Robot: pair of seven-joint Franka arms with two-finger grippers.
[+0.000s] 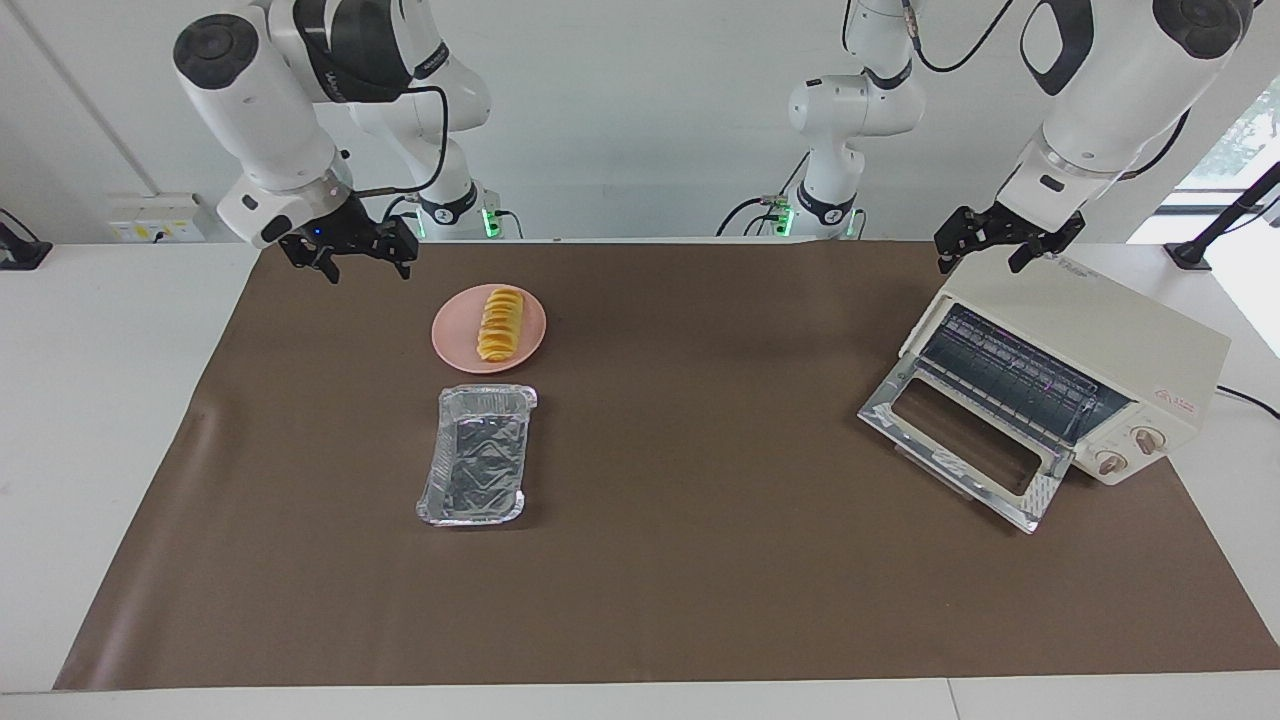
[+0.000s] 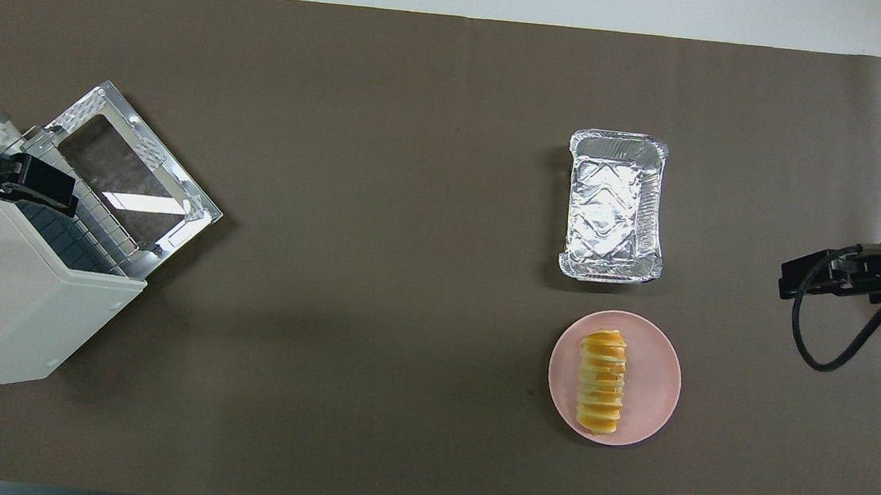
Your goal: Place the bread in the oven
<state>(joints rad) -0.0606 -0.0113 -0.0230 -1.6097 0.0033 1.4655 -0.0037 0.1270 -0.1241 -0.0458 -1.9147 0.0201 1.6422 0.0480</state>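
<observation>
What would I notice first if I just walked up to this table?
Probably the golden-yellow ridged bread on its round pink plate, toward the right arm's end of the brown mat. Then the cream-white toaster oven at the left arm's end, its silver glass door dropped open.
</observation>
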